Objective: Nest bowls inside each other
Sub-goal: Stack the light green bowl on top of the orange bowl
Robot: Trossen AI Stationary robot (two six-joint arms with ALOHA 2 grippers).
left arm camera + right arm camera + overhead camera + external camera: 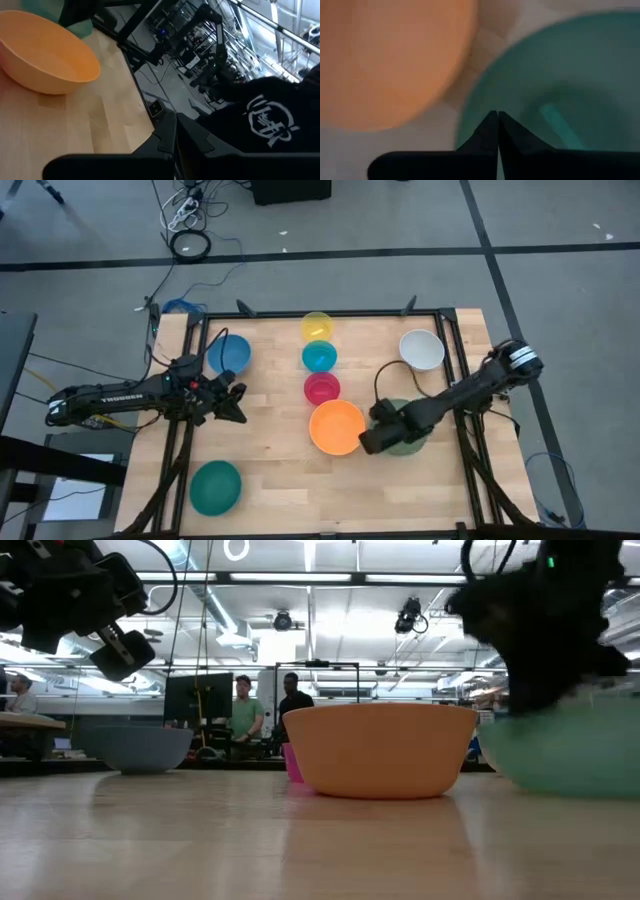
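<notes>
A: How far along are you?

B: Hardly begun, by the look of it. From above, every bowl sits alone on the worktop (270,490): blue bowl (229,354), yellow bowl (317,326), cyan bowl (319,357), magenta bowl (322,388), orange bowl (335,426), white bowl (421,349), and one dark green bowl (215,486) near the front edge on the left. A second green bowl (410,442) lies just beside the orange one, mostly under your right arm. Nothing is nested yet.

A: And the hands?

B: Your right hand (372,442) is over the near rim of that second green bowl, between it and the orange bowl. Its fingers are pressed together with nothing between them; the wrist view shows the tips meeting just above the green rim. Your left hand (236,402) hangs above bare worktop below the blue bowl, closed too and holding nothing.

A: So what's left?

B: All of it, I'd judge: seven placements, smaller into larger.
</notes>
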